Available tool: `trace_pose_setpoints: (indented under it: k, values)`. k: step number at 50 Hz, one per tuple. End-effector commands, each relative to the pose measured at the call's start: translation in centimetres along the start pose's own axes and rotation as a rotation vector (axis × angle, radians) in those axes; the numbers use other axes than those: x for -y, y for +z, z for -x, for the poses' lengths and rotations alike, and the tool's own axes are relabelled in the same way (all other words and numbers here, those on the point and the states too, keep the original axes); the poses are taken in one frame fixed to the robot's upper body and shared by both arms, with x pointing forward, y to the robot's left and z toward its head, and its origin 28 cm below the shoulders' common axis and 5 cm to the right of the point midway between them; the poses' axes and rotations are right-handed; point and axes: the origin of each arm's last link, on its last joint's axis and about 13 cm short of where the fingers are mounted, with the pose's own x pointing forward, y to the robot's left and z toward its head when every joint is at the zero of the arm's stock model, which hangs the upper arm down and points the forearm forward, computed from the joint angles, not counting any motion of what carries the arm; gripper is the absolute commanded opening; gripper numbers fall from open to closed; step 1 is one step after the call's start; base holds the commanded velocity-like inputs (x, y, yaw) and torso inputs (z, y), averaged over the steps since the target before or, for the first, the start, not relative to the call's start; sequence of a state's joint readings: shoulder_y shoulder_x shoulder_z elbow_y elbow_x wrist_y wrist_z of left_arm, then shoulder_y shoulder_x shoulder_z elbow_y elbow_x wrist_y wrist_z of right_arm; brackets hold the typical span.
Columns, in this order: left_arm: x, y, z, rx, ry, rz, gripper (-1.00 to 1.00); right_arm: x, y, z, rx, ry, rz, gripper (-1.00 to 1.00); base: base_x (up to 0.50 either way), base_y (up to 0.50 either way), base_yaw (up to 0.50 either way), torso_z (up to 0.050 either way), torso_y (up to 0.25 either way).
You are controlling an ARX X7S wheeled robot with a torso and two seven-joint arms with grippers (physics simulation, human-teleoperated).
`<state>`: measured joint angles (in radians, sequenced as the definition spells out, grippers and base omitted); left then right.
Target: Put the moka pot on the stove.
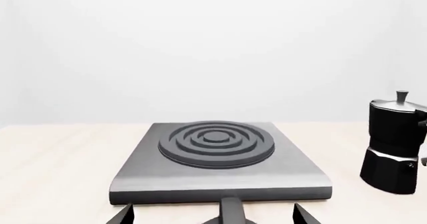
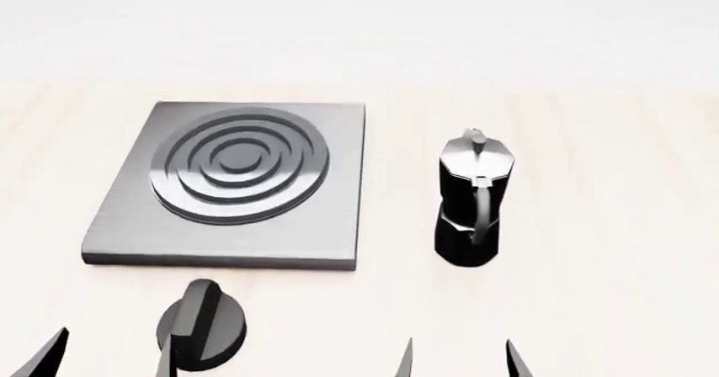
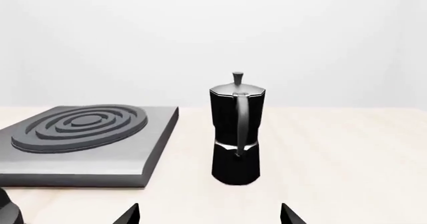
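Right claw open, moka pot just ahead, untouched

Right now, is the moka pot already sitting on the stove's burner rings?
No. In the head view the moka pot stands upright on the table, apart from the stove, whose burner is bare.

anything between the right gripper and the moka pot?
Nothing. In the right wrist view only bare tabletop lies between the open right gripper and the upright moka pot; the stove sits off to one side.

Black finned knob on pale table.
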<state>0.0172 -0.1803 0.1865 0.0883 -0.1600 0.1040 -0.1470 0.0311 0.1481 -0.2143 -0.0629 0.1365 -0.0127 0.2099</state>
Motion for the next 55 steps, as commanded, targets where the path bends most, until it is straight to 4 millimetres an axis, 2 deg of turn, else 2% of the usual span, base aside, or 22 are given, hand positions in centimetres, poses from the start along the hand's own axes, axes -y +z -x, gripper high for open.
trace_pose_setpoints:
  k: [1, 31, 34, 35, 55]
  values:
    - [0.0, -0.03, -0.01, -0.002, 0.001, 0.001, 1.0, 0.05, -0.03, -0.1, 0.0, 0.001, -0.002, 1.0, 0.24, 0.0, 0.0, 0.0, 0.0]
    - [0.03, 0.03, 0.1, -0.006, 0.0, 0.002, 1.0, 0.17, -0.1, -0.07, -0.011, -0.006, -0.008, 1.0, 0.23, 0.0, 0.0, 0.0, 0.0]
    - [0.04, 0.01, 0.14, -0.006, -0.002, 0.002, 1.0, 0.21, 0.0, -0.07, 0.003, -0.002, -0.002, 1.0, 0.0, 0.0, 0.0, 0.0, 0.0]
    - [0.1, 0.14, 0.23, -0.004, -0.006, 0.003, 1.0, -0.22, 0.73, -0.02, 0.035, 0.027, -0.022, 1.0, 0.0, 0.22, 0.0, 0.0, 0.0]
    - [0.12, 0.08, 0.26, -0.005, -0.007, 0.004, 1.0, -0.19, 0.71, -0.01, 0.035, 0.024, -0.021, 1.0, 0.0, 0.23, 0.0, 0.0, 0.0]
